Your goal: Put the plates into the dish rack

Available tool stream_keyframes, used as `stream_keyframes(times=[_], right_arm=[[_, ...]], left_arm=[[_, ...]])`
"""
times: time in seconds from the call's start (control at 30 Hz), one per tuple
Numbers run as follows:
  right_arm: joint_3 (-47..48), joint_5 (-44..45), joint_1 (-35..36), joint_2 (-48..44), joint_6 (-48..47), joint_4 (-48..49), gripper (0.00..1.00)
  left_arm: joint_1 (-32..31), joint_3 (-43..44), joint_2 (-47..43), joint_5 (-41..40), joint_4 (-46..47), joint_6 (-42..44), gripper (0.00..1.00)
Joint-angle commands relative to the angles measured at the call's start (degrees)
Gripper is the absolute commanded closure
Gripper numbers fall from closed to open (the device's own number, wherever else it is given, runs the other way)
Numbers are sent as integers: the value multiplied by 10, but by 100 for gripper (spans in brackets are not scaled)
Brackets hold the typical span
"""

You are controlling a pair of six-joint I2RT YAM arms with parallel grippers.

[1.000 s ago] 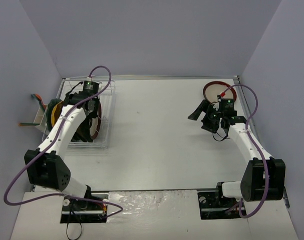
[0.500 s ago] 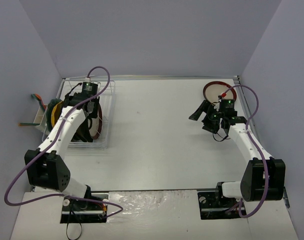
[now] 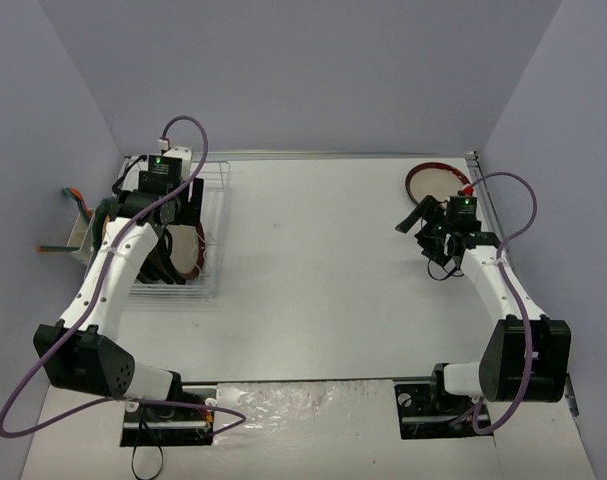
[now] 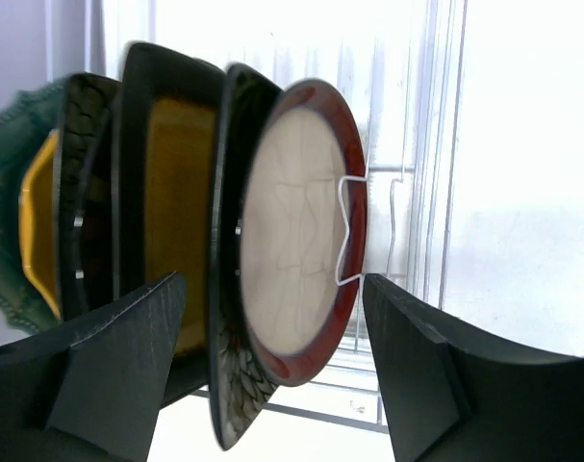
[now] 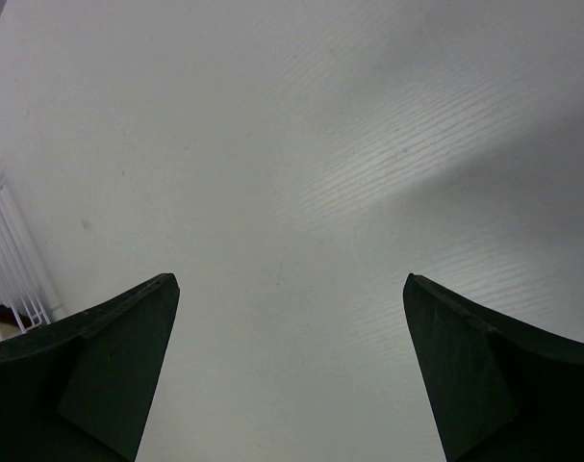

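in the dish rack [image 3: 219, 240], on edge in a row: several plates [image 4: 166, 192], at the end of the row a cream plate with red rim [image 4: 292, 231]. above the dish rack, left gripper [image 4: 272, 289], jaws apart, clamping nothing. well right of the dish rack, right gripper [image 5: 292, 279], wide open over the table [image 5: 292, 144], near another red-rimmed plate [image 3: 435, 182] lying flat.

White table [image 3: 313, 280], lavender walls [image 3: 303, 70] on three sides; crinkled shiny sheet [image 3: 303, 405] at near edge.
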Motion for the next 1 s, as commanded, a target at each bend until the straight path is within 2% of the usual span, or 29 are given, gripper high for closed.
stream_keyframes(times=[0.0,0.07,0.23,0.33,0.63,0.8,0.97], right_arm=[[47,106,-15,7,41,25,0],[55,134,-24,22,55,34,0],[93,181,-69,88,97,88,0],[135,212,-89,138,110,106,1],[250,227,-108,320,131,125,10],[290,234,-111,382,128,134,17],[322,219,-120,430,118,145,33]], left_arm=[[4,53,-40,16,7,2,26],[4,58,-44,33,5,-6,24],[5,51,-81,64,-4,-32,8],[6,40,-106,64,-12,-50,3],[8,-32,-180,80,-19,-95,3],[9,-66,-215,74,-22,-107,3],[9,-84,-233,81,-24,-117,3]])
